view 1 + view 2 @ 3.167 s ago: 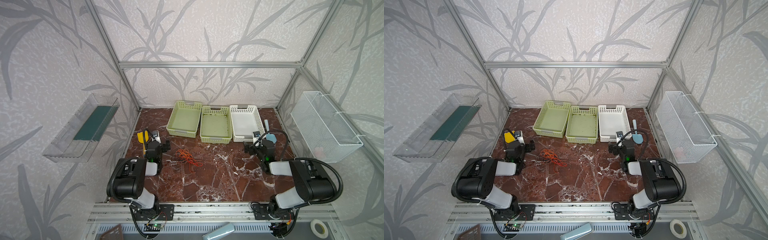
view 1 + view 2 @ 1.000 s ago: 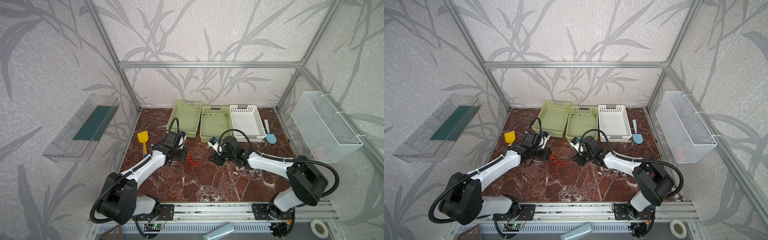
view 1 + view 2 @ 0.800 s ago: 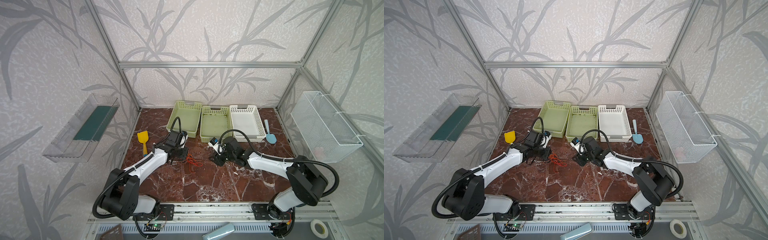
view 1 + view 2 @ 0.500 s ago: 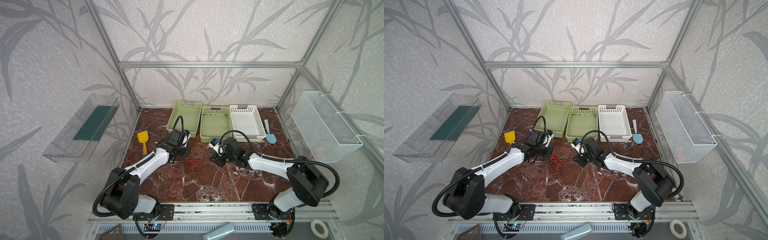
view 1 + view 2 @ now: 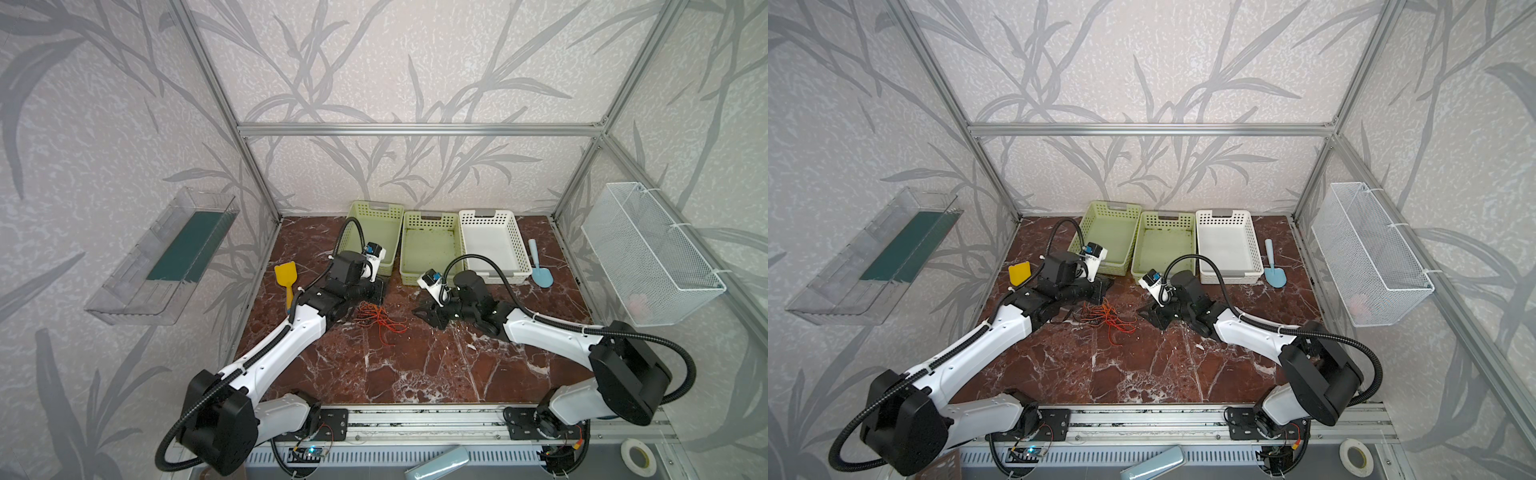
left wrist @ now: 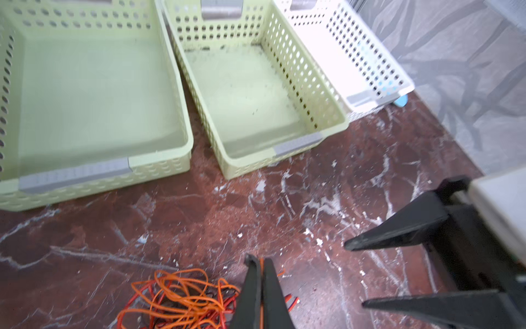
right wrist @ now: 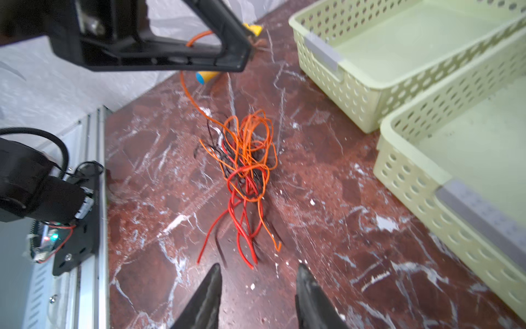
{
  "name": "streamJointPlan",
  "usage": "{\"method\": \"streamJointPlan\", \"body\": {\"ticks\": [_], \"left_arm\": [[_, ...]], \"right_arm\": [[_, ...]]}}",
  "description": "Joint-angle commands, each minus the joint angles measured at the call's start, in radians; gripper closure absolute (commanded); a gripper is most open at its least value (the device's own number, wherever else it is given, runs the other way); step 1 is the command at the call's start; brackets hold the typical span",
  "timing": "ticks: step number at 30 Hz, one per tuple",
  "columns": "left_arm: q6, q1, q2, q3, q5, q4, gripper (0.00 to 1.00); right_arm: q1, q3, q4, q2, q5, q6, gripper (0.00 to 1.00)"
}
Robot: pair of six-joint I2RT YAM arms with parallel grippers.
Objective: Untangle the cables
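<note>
The cables (image 5: 376, 318) lie in one tangled pile of thin orange, red and black wire on the marble floor, left of centre in both top views (image 5: 1106, 316). My left gripper (image 6: 257, 259) is shut on an orange cable strand at the pile's far edge. In the right wrist view that orange strand (image 7: 193, 99) rises from the pile (image 7: 244, 159) up to the left gripper (image 7: 244, 57). My right gripper (image 7: 259, 267) stands open just off the loose red ends, touching nothing. In the left wrist view its two fingers (image 6: 398, 230) are spread apart.
Two green baskets (image 5: 376, 216) (image 5: 432, 220) and a white basket (image 5: 490, 218) line the back. A yellow scoop (image 5: 286, 276) lies far left, a blue scoop (image 5: 540, 272) far right. A wire basket (image 5: 648, 249) hangs on the right wall, a clear shelf (image 5: 166, 257) on the left.
My left gripper has shut on the orange strand and risen higher above the table. The right gripper has moved in beside the pile, now only part open.
</note>
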State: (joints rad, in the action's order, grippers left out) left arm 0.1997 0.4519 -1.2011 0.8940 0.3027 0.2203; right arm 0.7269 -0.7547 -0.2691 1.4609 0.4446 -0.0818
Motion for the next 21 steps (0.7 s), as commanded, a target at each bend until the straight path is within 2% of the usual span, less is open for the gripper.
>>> {"method": "streamJointPlan", "body": {"ticks": [1, 6, 9, 13, 17, 21], "left_arm": [[0.090, 0.008, 0.026, 0.033, 0.037, -0.090, 1.00], [0.199, 0.022, 0.028, 0.038, 0.026, -0.171, 1.00], [0.235, 0.038, 0.024, 0.047, 0.014, -0.202, 1.00], [0.267, 0.058, 0.017, 0.067, -0.014, -0.218, 1.00], [0.279, 0.076, 0.010, 0.098, -0.031, -0.208, 1.00], [0.289, 0.088, 0.004, 0.107, -0.046, -0.211, 1.00]], "right_arm": [[0.019, 0.037, -0.192, -0.024, 0.063, -0.040, 0.53], [0.075, 0.053, -0.331, 0.010, -0.002, -0.019, 0.44], [0.105, 0.051, -0.432, 0.055, -0.058, -0.029, 0.42], [0.136, 0.012, -0.528, 0.130, -0.096, -0.042, 0.42], [0.158, -0.012, -0.587, 0.194, -0.188, -0.073, 0.43], [0.161, 0.018, -0.740, 0.237, -0.241, -0.102, 0.46]]}}
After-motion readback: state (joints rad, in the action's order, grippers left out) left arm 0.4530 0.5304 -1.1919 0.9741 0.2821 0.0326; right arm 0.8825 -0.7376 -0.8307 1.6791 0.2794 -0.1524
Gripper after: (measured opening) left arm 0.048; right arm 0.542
